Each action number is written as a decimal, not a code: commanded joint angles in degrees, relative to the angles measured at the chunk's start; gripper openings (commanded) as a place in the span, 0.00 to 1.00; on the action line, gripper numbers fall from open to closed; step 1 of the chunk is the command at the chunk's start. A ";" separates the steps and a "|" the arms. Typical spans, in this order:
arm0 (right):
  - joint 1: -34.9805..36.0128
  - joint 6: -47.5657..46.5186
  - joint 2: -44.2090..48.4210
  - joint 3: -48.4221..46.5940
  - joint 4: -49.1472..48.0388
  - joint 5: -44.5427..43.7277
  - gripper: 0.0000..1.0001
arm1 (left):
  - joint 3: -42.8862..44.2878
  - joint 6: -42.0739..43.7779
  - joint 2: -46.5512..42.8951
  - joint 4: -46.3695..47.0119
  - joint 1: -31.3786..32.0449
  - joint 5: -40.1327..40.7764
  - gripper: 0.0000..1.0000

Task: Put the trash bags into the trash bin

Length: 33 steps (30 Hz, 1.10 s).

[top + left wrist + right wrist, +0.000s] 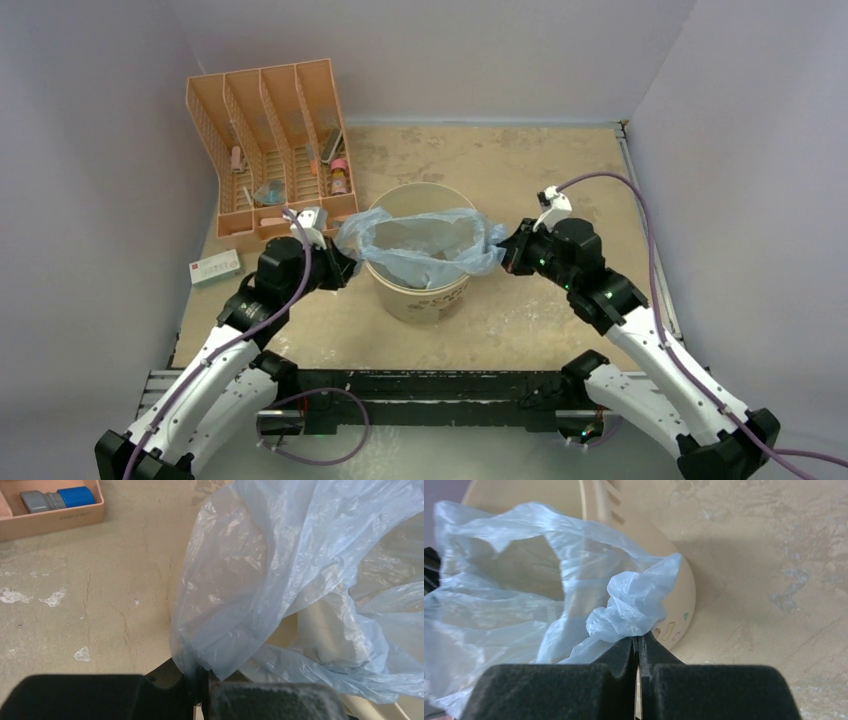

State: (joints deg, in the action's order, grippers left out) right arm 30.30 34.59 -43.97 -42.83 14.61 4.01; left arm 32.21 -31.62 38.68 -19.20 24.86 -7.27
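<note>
Left tool and right tool hold the bag over the bin.

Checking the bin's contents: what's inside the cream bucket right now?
Only the light-blue bag, sagging in from the rim. The bucket shows bare inner wall at the far side; the bag hides the bottom.

Pretty bare setup tbh. Plain pale grey-lilac panels box it in: a back wall, a left wall and a right wall. The desk has a beige top, mottled and scuffed, with whitish flecks. A thin metal strip runs along its right edge. An orange slotted rack sits at the far left corner. Lighting's soft and even, shadows faint.
</note>
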 commanded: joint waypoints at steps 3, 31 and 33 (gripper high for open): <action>-0.16 1.84 -4.72 -0.38 0.41 -0.34 0.00 | -0.08 -1.70 -1.49 3.69 -0.30 0.59 0.00; -0.14 -3.40 4.74 -25.05 8.35 -3.37 0.69 | 7.87 0.77 -5.20 -2.68 -0.25 2.45 0.00; -0.16 -6.60 4.12 -25.44 4.94 5.41 0.69 | 8.19 0.85 -5.43 -2.93 -0.25 2.69 0.00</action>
State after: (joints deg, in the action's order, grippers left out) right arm 30.30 34.59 -39.77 -65.34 29.89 -5.02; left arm 37.60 -31.88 34.24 -22.39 24.86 -4.64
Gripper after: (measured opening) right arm 0.683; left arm 0.009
